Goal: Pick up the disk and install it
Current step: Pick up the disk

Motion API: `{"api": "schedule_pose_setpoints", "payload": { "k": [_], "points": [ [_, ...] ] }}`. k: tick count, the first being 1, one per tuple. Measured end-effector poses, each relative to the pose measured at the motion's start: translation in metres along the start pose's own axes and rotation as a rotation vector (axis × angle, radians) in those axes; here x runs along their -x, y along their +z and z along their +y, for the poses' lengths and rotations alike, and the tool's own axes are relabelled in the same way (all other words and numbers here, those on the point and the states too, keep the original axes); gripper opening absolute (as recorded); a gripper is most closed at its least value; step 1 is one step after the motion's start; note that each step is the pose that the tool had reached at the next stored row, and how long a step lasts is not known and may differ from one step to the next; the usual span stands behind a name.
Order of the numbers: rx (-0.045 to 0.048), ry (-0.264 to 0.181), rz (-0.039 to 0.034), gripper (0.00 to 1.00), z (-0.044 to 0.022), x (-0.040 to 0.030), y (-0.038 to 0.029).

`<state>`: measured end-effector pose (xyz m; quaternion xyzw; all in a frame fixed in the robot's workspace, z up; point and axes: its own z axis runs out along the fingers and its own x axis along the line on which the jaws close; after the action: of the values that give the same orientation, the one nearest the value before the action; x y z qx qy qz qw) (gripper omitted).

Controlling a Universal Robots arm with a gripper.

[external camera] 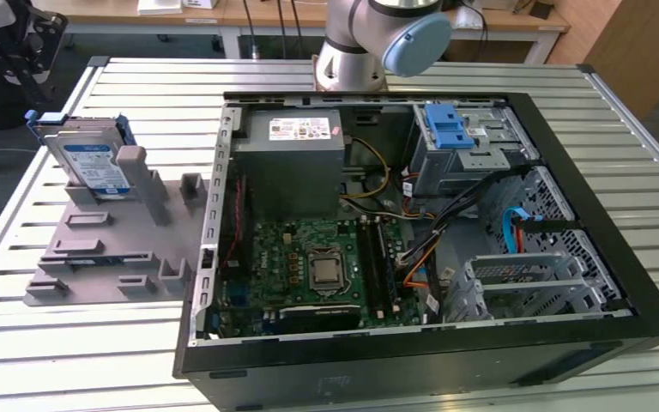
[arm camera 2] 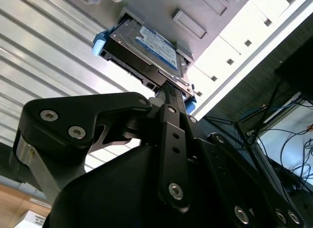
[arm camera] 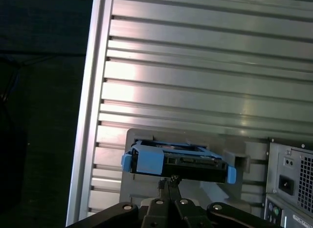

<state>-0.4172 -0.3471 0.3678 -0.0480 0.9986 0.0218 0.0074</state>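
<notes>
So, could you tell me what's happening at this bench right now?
A robot arm is working on getting a disk into the open PC case. The disk stands on edge in a grey holder on the table, to the exterior view's left of the case. In the first wrist view the gripper is aimed at the disk, and its jaws look closed on nothing. The disk is not yet lifted.

The open black metal computer case [external camera: 421, 365] lies on the slatted aluminium tabletop [external camera: 78, 360], with my grey arm's base [external camera: 353, 60] behind it. Beside the case, on the exterior view's left, sits a grey plastic fixture tray [external camera: 100, 257]; the silver rectangular disk [external camera: 92, 167] in its blue plastic bracket stands on edge in a slot at the tray's far end.
</notes>
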Motion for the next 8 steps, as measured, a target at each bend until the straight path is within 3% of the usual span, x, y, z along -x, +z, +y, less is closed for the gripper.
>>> {"api": "schedule_pose_setpoints", "payload": {
  "k": [8],
  "points": [
    [0.0005, -0.026, 0.0011, 0.11, 0.0, 0.0, 0.0]
  ]
}}
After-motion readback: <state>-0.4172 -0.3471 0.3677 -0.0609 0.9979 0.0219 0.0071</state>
